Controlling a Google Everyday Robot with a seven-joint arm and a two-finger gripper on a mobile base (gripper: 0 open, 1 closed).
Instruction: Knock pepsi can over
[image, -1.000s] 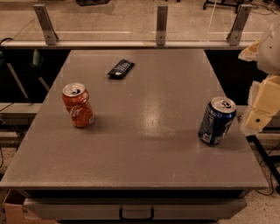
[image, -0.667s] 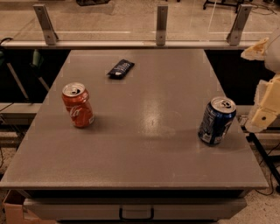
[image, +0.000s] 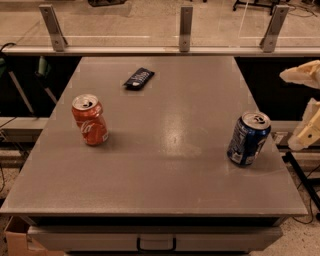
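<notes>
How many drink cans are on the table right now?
2. The Coca-Cola can stands at the left of the table; the pepsi can stands near its right edge. The gripper is just beyond that edge, right of the pepsi can. Nothing seems to hide another.

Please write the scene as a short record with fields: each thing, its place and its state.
pepsi can: upright, near right edge of table
Coca-Cola can: upright, left side
dark packet: flat, far middle
claw: beyond right table edge, beside pepsi can, apart from it
task: not yet done
</notes>
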